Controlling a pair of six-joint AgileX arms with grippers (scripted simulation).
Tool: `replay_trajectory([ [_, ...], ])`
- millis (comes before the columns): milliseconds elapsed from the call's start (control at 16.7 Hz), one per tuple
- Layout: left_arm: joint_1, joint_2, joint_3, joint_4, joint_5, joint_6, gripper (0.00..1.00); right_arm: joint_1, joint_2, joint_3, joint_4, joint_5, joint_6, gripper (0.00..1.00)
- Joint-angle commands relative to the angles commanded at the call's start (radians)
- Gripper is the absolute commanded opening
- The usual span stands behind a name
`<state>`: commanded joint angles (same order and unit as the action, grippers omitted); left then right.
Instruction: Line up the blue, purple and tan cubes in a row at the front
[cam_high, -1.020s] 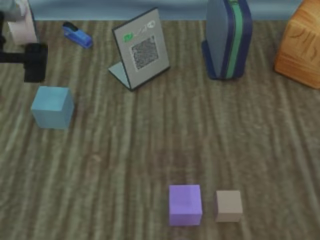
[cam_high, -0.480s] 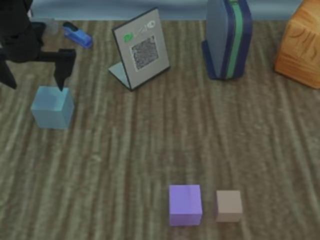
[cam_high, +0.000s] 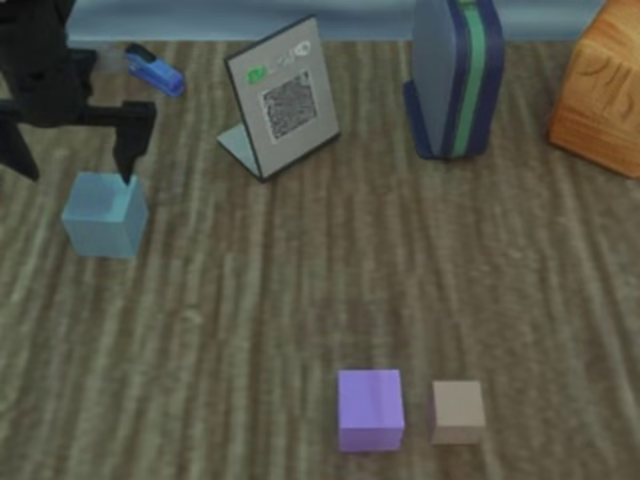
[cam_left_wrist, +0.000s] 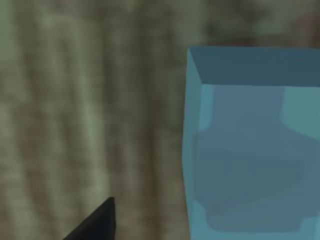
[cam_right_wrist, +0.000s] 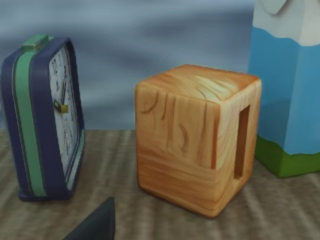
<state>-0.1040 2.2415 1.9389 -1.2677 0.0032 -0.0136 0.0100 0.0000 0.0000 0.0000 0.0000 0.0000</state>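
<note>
The blue cube (cam_high: 104, 213) sits at the left of the table, well back from the front edge. My left gripper (cam_high: 75, 165) hovers open just above its back edge, one fingertip (cam_high: 128, 172) over the cube's rear corner. In the left wrist view the blue cube (cam_left_wrist: 252, 145) fills the frame close up, beside one dark fingertip (cam_left_wrist: 100, 225). The purple cube (cam_high: 370, 408) and the smaller tan cube (cam_high: 458, 410) stand side by side at the front. My right gripper (cam_right_wrist: 150, 234) is outside the top view; only one fingertip (cam_right_wrist: 97, 225) shows, with nothing held.
A dark-blue stapler (cam_high: 154, 70) lies at the back left. A QR-code stand (cam_high: 282, 98), a navy and green clock (cam_high: 455, 80) and an orange wooden block (cam_high: 600, 90) line the back. A blue and white carton (cam_right_wrist: 290, 85) stands beside the block.
My left gripper has swung in from the far left edge and now hangs open over the back of the blue cube. The cubes have not moved.
</note>
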Motion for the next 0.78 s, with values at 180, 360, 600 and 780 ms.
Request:
replay_trajectory([
  [180,-0.003,0.019,-0.058,0.072,0.0,0.003,1.0,0.0,0.0,0.0,0.0,0.0,0.0,1.0],
  [360,-0.003,0.054,-0.151,0.217,0.001,0.002,1.0,0.0,0.0,0.0,0.0,0.0,0.0,1.0],
  [600,-0.004,0.083,-0.22,0.302,0.001,0.002,1.0,0.0,0.0,0.0,0.0,0.0,0.0,1.0],
  [780,-0.004,0.083,-0.22,0.302,0.001,0.002,1.0,0.0,0.0,0.0,0.0,0.0,0.0,1.0],
])
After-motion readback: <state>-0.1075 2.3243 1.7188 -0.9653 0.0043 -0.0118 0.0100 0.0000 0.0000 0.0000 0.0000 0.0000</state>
